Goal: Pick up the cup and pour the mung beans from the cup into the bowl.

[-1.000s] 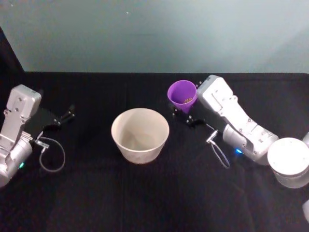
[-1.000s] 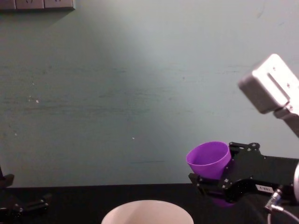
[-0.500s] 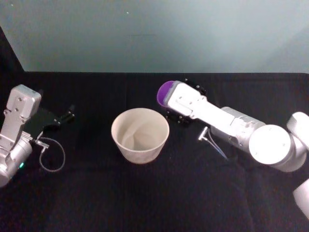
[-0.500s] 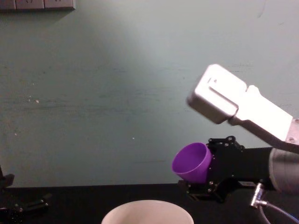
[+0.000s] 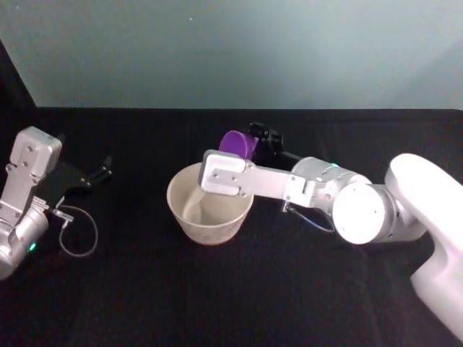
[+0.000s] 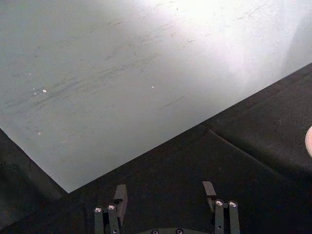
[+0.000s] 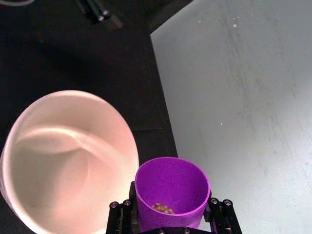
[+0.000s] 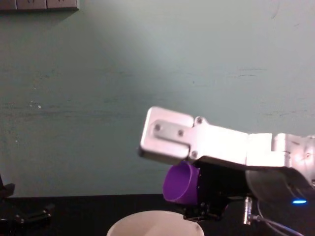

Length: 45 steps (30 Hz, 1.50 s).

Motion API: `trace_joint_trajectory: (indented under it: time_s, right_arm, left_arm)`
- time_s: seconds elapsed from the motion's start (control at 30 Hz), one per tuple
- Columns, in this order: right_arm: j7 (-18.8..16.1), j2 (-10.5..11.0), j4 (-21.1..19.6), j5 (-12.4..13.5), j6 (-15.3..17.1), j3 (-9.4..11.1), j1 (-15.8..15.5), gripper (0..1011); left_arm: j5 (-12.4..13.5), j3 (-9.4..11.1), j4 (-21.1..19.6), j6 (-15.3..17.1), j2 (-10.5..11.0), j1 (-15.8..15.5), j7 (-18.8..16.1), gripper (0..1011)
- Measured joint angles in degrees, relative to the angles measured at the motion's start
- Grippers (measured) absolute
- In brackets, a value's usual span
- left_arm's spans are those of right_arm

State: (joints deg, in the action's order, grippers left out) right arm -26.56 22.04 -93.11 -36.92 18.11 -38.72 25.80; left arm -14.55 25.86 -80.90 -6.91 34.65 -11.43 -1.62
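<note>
My right gripper [image 7: 170, 217] clamps the cup [image 7: 170, 185] by the bowl's [image 7: 58, 161] far rim, so I should tip slowly, lip over its middle; my left gripper [image 6: 164, 187] rests spread, far left.

A desk [image 5: 145, 289] draped in black cloth runs back to a pale green wall [image 5: 231, 50] marked with faint streaks, with white socket plates [image 8: 39, 4] set high on its left.
</note>
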Motion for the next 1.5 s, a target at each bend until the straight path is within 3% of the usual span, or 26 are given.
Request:
trace_joint_trajectory:
  time_s: [0.33,0.63,1.03,1.5]
  right_arm:
    - [-1.59,-0.74,0.28,-8.09,1.47,-4.17,2.05,731]
    - [-2.44,-0.98,-0.08,-14.21,2.28,-6.72,2.47,731]
    - [-3.94,-1.22,0.08,-20.81,2.35,-9.28,3.20,731]
    - [-4.41,-1.61,0.36,-25.79,1.70,-10.41,3.13,731]
  left_arm:
    - [0.00,0.00,0.00,0.00,0.00,0.00,0.00,1000]
    - [0.00,0.00,0.00,0.00,0.00,0.00,0.00,1000]
    - [0.00,0.00,0.00,0.00,0.00,0.00,0.00,1000]
    - [0.00,0.00,0.00,0.00,0.00,0.00,0.00,1000]
